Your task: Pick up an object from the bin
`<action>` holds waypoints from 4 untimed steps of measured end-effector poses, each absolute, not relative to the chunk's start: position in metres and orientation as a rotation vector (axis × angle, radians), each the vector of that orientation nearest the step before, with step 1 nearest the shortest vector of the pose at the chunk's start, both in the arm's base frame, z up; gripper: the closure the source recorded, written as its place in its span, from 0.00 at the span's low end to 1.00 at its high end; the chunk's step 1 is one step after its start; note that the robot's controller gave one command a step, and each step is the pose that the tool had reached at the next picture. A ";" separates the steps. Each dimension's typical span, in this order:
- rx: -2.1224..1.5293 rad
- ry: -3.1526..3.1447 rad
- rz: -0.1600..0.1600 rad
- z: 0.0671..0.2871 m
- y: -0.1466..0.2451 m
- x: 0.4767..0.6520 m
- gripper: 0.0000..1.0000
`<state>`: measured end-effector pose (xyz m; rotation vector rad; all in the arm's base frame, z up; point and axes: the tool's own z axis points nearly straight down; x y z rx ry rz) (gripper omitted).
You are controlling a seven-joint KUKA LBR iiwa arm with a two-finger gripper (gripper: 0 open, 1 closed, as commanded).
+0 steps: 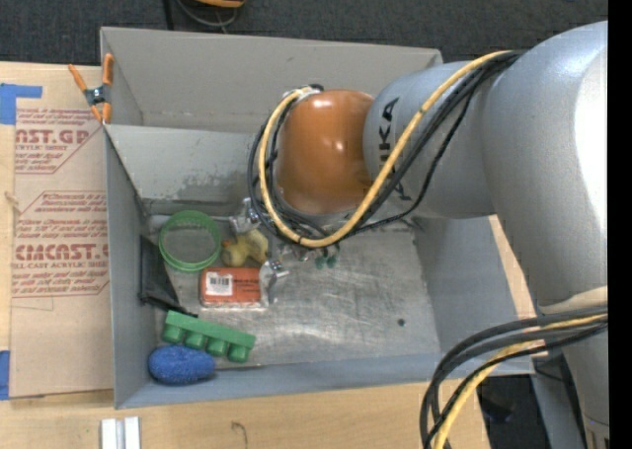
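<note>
My gripper (261, 244) reaches down under the arm's orange cover into the left half of the bin and stands open. One metal fingertip (248, 212) shows toward the back and the other (274, 273) toward the front. A small yellowish lump (241, 251) lies just left of the gap between them, partly hidden. The front fingertip touches or nearly touches the right end of an orange packet with a white label (231, 287). A round green lid (191, 242) lies flat to the left of the lump.
A green studded block (208, 334) and a blue oval sponge-like thing (181, 365) lie at the front left corner. A flat black piece (156, 277) leans along the left wall. A small green bit (325, 259) sits under the cover's right side. The arm covers the bin's right back.
</note>
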<state>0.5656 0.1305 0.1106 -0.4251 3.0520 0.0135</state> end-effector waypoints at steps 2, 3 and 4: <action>-0.492 3.095 0.004 0.079 0.153 0.570 1.00; -0.492 3.095 0.004 0.079 0.153 0.570 1.00; -0.617 3.083 0.001 0.077 0.155 0.576 1.00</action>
